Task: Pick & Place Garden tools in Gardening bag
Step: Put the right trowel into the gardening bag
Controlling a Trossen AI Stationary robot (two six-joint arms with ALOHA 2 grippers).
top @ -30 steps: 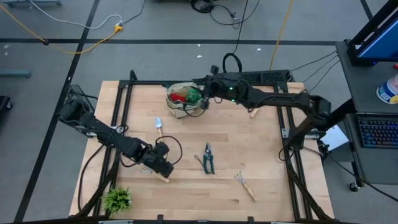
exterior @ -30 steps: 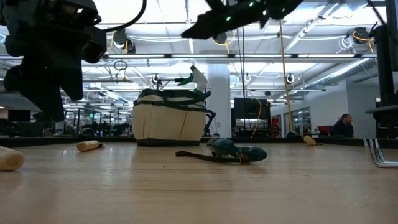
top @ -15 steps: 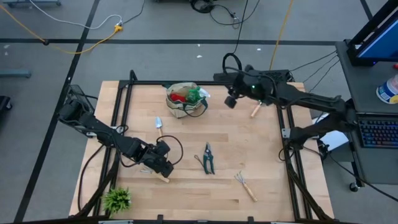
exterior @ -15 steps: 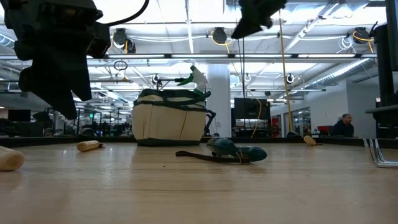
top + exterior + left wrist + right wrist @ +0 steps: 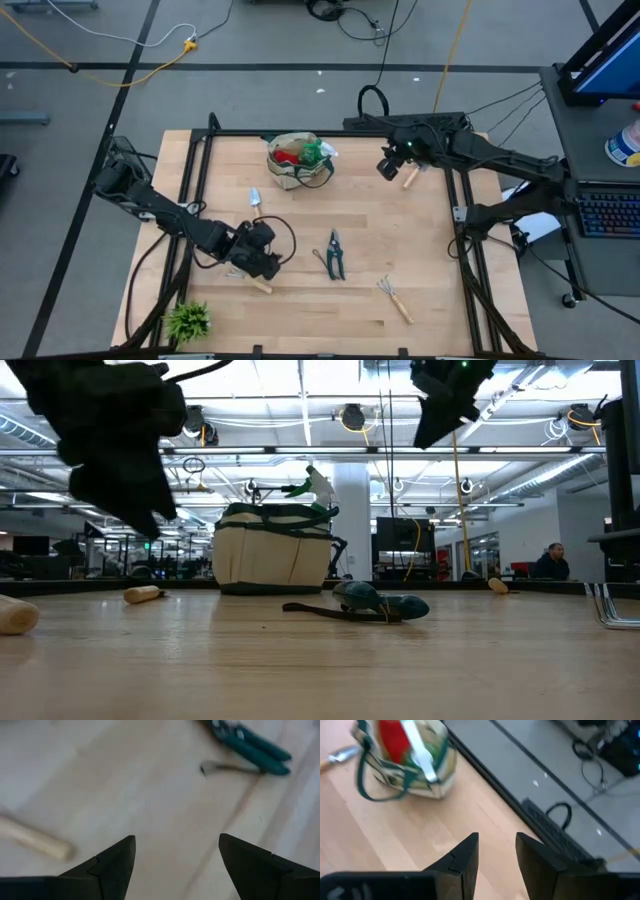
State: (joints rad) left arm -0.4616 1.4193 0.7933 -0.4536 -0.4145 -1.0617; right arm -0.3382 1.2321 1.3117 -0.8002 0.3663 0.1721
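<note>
The beige gardening bag [image 5: 298, 160] with green trim stands at the table's far middle, holding red gloves [image 5: 288, 155] and a green spray bottle [image 5: 314, 153]; it also shows in the low view [image 5: 275, 555] and the right wrist view [image 5: 405, 765]. A trowel [image 5: 256, 203], dark pruning shears [image 5: 334, 255] and a hand rake [image 5: 395, 297] lie flat on the table. A wooden-handled tool [image 5: 260, 285] lies by my left gripper [image 5: 262, 255], which hovers open and empty above the table [image 5: 177, 855]. My right gripper [image 5: 390, 165] is open and empty, right of the bag [image 5: 497, 852].
Another wooden handle [image 5: 408, 178] lies near my right gripper at the far right. A small leafy plant [image 5: 188, 320] stands at the near left corner. Bare wood lies between the shears and the bag. A person [image 5: 548, 563] sits far off in the room.
My right gripper has drawn back from above the bag toward the table's right edge, empty. My left gripper has shifted a little toward the shears, staying above the table. The bag and the tools on the table have stayed where they were.
</note>
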